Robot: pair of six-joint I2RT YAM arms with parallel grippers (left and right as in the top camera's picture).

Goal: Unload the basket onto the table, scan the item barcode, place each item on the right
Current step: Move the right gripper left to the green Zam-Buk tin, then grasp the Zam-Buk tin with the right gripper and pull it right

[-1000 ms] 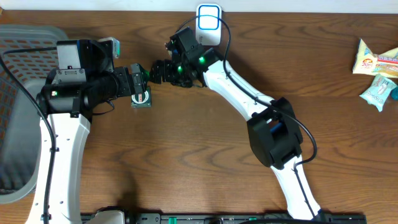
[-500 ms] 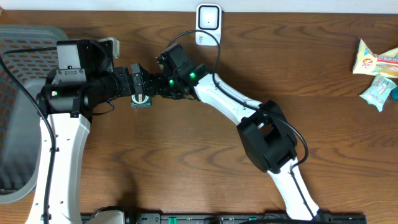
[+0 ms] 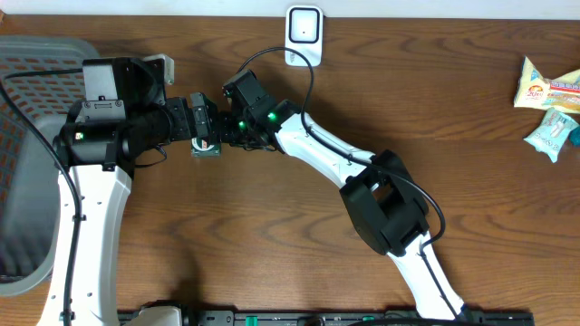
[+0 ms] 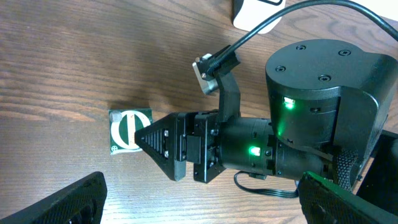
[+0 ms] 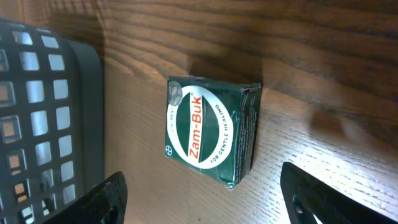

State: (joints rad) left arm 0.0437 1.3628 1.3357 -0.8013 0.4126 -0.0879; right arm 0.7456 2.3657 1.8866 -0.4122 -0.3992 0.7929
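Right gripper point(image 3: 221, 138) advanced; Zam-Buk box point(image 5: 211, 130) just ahead.

Overhead looks down; both near wrist views, apparently opposed, share the box point(image 5: 210, 132).

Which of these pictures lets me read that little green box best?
The right wrist view: the green box fills the middle, its Zam-Buk name readable. The left wrist view shows it smaller, lettering illegible. Overhead, only a tiny green patch shows.
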